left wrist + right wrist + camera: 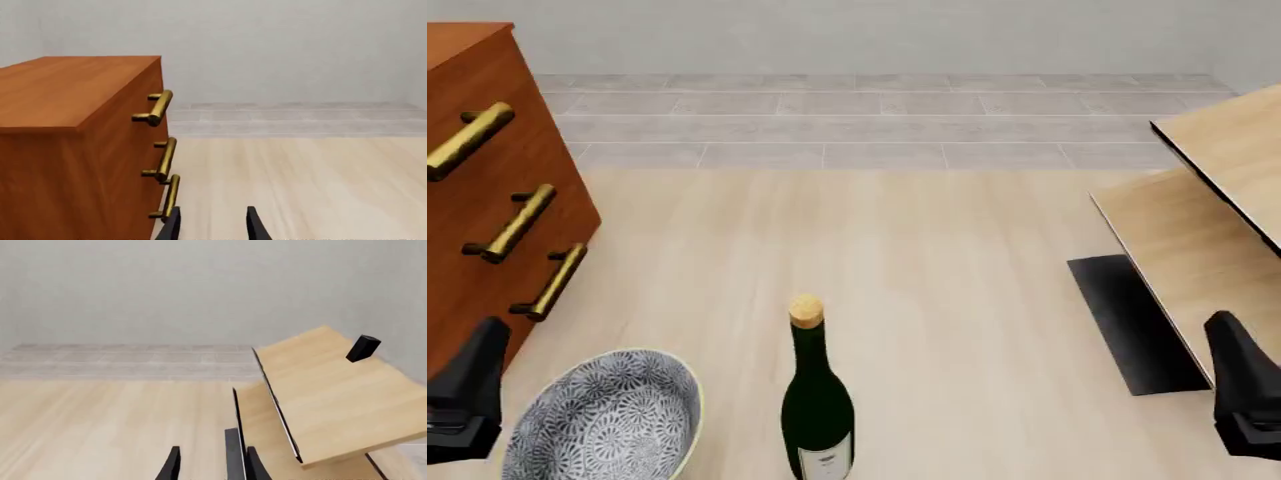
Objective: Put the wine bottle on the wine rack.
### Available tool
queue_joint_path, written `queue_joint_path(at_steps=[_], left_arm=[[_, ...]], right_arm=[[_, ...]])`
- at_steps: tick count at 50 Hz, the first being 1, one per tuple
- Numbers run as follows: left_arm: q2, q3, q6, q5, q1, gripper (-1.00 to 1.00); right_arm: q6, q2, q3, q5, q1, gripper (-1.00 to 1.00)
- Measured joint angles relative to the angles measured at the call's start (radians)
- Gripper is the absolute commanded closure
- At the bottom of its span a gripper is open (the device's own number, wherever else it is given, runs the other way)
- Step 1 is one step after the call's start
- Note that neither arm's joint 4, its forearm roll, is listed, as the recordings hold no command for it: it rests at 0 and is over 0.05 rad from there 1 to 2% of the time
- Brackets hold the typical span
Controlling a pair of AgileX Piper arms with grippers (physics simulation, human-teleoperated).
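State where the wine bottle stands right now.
In the front view, the wine bottle stands upright near the table's near edge, centre-left, just right of the patterned bowl.

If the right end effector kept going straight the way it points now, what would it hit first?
Probably the rack: its lower panel's dark edge sits just ahead of the right end effector's open fingertips. Depth is unclear; it may slip past on the open-table side.

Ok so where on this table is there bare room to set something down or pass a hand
The widest bare stretch lies between the cabinet and the wine rack, beyond the wine bottle. A narrower lane runs between the bottle and the rack's black base. It is crowded at the near left, where the bowl sits close by the bottle and the cabinet.
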Motion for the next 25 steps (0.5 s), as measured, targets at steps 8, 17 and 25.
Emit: queue_joint_path(at_steps=[8,17,25], left_arm=[[0.004,0.014,0.006,-0.01,0.006,-1.0],[0.001,0.02,0.012,-0.015,0.011,-1.0],[-0.001,0.023,0.02,-0.017,0.008,-1.0]], right_arm=[[-0.009,0.028,0.024,-0.048,0.011,-1.0],[-0.035,0.121,0.013,-0.119,0.069,-1.0],[-0.054,0.229,-0.01,-0.172,0.133,-1.0]])
